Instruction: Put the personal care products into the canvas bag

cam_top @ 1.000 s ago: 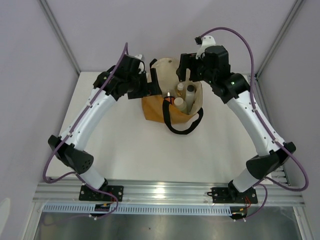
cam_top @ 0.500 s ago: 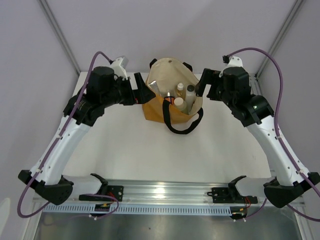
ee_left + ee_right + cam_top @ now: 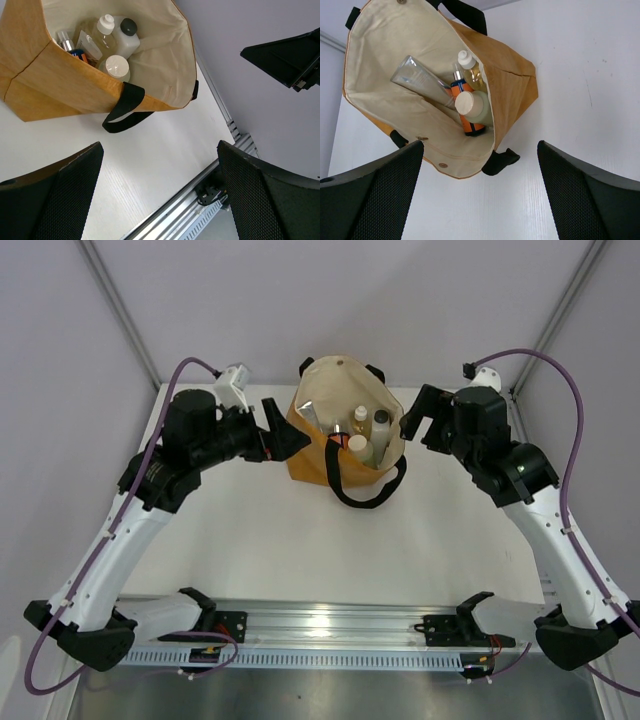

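white table (image 3: 300, 540), canvas bag (image 3: 335, 390) flanked by jaws

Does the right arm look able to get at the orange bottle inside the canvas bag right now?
Probably yes: the right end effector is open beside the canvas bag, whose mouth gapes wide. The orange bottle is partly covered by the white-capped bottle, though, so gripping it cleanly looks awkward.

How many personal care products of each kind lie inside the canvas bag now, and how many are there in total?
Clear tube: 1
Bottles: 4, namely the yellowish bottle, the dark-capped bottle, the wide white-capped bottle and the orange bottle
Total: 5, all inside the canvas bag
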Tool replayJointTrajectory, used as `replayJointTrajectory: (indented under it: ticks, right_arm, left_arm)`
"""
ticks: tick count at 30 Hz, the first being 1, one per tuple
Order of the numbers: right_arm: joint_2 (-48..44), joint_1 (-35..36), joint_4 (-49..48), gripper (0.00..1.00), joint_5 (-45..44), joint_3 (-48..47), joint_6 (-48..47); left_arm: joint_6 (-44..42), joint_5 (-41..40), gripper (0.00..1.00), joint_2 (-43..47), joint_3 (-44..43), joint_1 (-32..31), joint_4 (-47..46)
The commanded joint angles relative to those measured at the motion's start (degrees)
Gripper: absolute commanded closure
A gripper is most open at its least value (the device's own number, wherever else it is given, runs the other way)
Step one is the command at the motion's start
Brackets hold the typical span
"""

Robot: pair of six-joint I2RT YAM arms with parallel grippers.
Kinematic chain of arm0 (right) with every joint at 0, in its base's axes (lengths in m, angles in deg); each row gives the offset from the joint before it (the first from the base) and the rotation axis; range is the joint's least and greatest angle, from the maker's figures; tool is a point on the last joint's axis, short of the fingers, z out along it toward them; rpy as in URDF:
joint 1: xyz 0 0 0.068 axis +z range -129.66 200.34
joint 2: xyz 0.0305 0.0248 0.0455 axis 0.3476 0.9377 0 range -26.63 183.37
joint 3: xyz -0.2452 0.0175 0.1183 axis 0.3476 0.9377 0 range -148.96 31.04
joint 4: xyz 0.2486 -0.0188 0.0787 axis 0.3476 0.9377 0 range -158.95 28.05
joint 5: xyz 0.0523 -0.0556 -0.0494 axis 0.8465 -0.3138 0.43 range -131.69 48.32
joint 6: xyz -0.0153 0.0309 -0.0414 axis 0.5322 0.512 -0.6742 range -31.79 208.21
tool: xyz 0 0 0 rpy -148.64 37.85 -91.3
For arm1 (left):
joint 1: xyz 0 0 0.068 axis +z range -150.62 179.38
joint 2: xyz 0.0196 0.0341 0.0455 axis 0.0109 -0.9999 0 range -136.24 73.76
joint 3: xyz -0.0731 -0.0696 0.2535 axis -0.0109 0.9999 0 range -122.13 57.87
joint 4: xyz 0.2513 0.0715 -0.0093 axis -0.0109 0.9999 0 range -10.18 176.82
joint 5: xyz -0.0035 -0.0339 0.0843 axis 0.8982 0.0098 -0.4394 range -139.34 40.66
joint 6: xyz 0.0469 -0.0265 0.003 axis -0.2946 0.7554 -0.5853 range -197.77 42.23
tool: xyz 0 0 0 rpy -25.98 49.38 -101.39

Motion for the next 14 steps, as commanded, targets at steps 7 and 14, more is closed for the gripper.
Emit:
replayJointTrajectory:
  ticks: [7,14]
  right_arm:
    - [-0.92,0.21,-0.41,0.01,-0.15,0.29,1.53]
    - [-1.10,0.21,0.73,0.00,-0.76,-0.06,1.97]
  left_arm:
    - [0.15,1.67,0.01,0.83,-0.43,-0.26,-3.24]
    - [0.50,1.75,0.01,0.75,-0.26,-0.26,-3.41]
